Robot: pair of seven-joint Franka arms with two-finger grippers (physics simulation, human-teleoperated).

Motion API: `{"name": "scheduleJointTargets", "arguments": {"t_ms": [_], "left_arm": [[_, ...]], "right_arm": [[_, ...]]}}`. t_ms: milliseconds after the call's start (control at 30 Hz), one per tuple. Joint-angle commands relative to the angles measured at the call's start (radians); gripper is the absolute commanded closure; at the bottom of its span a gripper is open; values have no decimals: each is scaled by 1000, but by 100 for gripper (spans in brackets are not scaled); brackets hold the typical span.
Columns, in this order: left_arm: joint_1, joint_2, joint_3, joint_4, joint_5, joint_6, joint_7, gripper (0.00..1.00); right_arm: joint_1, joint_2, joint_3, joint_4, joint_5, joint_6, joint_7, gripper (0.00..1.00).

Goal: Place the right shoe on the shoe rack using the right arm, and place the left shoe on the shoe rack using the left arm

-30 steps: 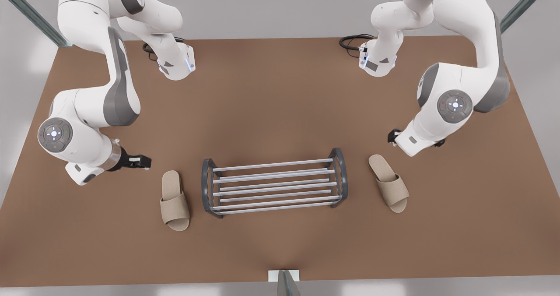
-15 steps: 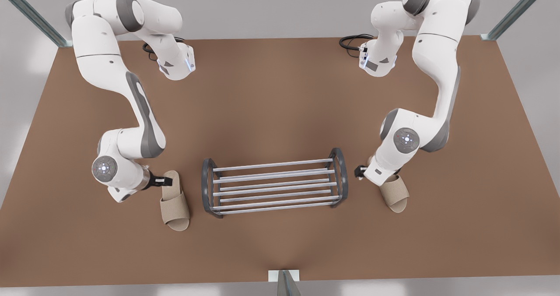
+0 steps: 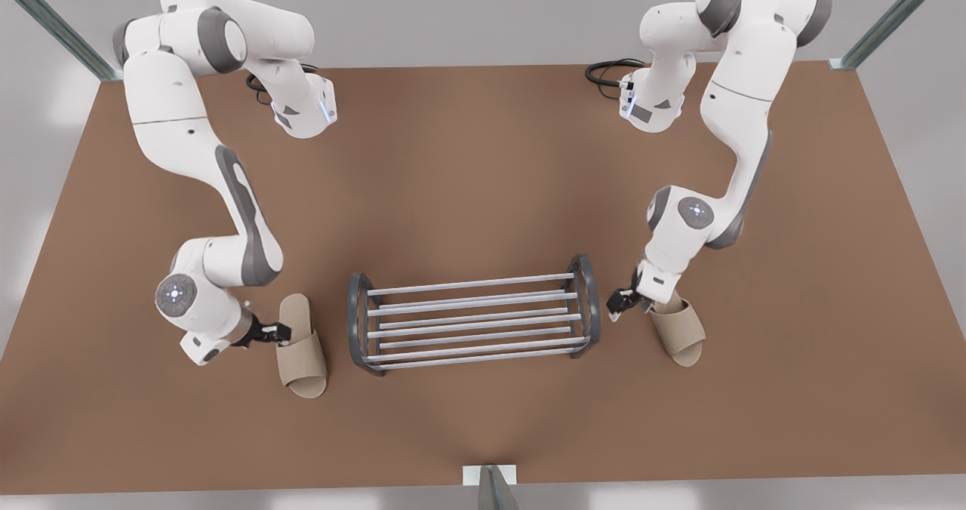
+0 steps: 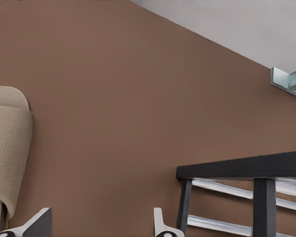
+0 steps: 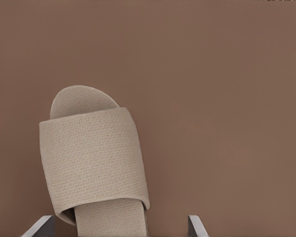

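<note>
1. Both arms have come lower and closer to the slippers since half a second ago. The right gripper (image 3: 272, 334) has slid from the heel end toward the middle of the right shoe (image 3: 302, 351), and the left gripper (image 3: 623, 302) has dipped a little. Neither shoe nor the shoe rack (image 3: 468, 317) has shifted.
2. We see the right gripper at the front view's left, touching or just beside the edge of the right shoe. In the right wrist view its fingers (image 5: 42, 226) are spread wide, with the slipper's strap between them.
3. We see the left gripper at the front view's right, low between the rack's end frame and the left shoe (image 3: 679, 329). In the left wrist view its fingers (image 4: 39, 223) are also spread, but over bare table (image 3: 483, 178). The slipper lies just outside one fingertip.
4. We judge the step in hand to be the approach before the grasp, since both shoes lie flat on the table on either side of the rack.
5. To do it well, we would move the left gripper sideways until it straddles the slipper. We would centre the right gripper too, then close each on the sole edges or strap. The lift should clear the arched end frames.
6. We count two arms, two grippers, two beige slippers, one rack and one table.
</note>
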Motion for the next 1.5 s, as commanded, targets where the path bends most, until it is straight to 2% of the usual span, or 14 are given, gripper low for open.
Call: {"name": "scheduleJointTargets", "arguments": {"t_ms": [0, 133, 233, 467, 800, 1467], "left_arm": [[0, 7, 4, -13, 7, 241, -47, 0], [0, 56, 20, -21, 5, 379, -37, 0], [-2, 13, 60, -67, 17, 385, 73, 0], [0, 10, 138, -142, 19, 439, 151, 0], [-3, -9, 142, -253, 19, 518, 165, 0], [1, 123, 144, -167, 14, 520, 161, 0]], "right_arm": [[-10, 2, 0, 1, 2, 10, -265, 0], [-13, 2, 2, -7, 3, 3, -286, 0], [-15, -3, 18, -8, 5, -27, -311, 0], [-28, 36, 18, -8, 2, -13, -385, 0], [-22, 85, 18, -11, 2, 41, -372, 0], [-25, 128, 17, 4, 39, 55, -299, 0]]}}
